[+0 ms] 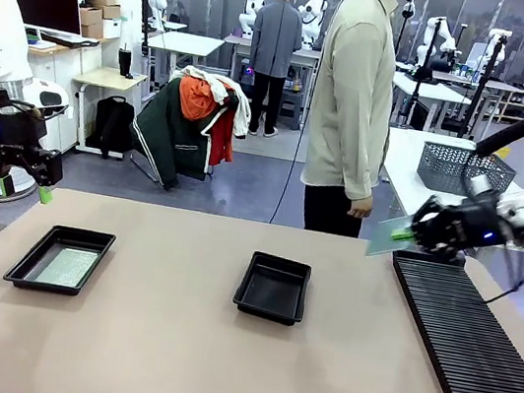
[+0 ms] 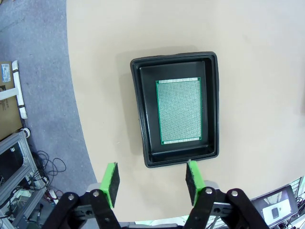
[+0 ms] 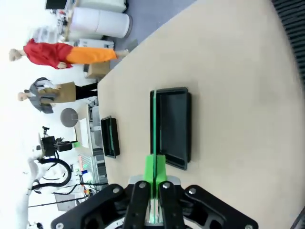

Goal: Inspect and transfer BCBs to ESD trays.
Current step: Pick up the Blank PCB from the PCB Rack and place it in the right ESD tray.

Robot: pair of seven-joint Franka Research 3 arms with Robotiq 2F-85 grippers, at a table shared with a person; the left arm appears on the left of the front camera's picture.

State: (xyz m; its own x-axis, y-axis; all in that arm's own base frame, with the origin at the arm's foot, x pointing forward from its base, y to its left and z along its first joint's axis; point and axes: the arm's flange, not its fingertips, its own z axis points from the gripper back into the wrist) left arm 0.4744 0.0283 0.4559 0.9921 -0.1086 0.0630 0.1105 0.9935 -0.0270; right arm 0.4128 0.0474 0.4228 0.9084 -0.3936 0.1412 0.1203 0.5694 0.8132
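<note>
Right gripper (image 1: 405,235): clamped shut on a BCB (image 1: 389,235); in the right wrist view the board is seen edge-on as a thin green line between the pads (image 3: 156,168).
Held BCB: carried in the air above the far end of the ribbed rack (image 1: 470,329), clear of the table (image 1: 169,341).
Left gripper (image 1: 45,193): jaws held apart, nothing gripped; hung above the table's left edge.
Left ESD tray (image 2: 176,107): seen directly below the left gripper in the left wrist view, with a second BCB (image 2: 179,110) laid flat on its floor.
Middle ESD tray (image 1: 274,286): set between the two grippers on the table, its floor bare; in the right wrist view it is seen beyond the held board.
Person (image 1: 355,102): stood at the far side of the table, just beyond the right gripper, one hand (image 1: 360,207) hung beside the held board.
Wire basket (image 1: 464,169): placed on a white table behind the right gripper.
Path between held board and middle tray: open tabletop.
</note>
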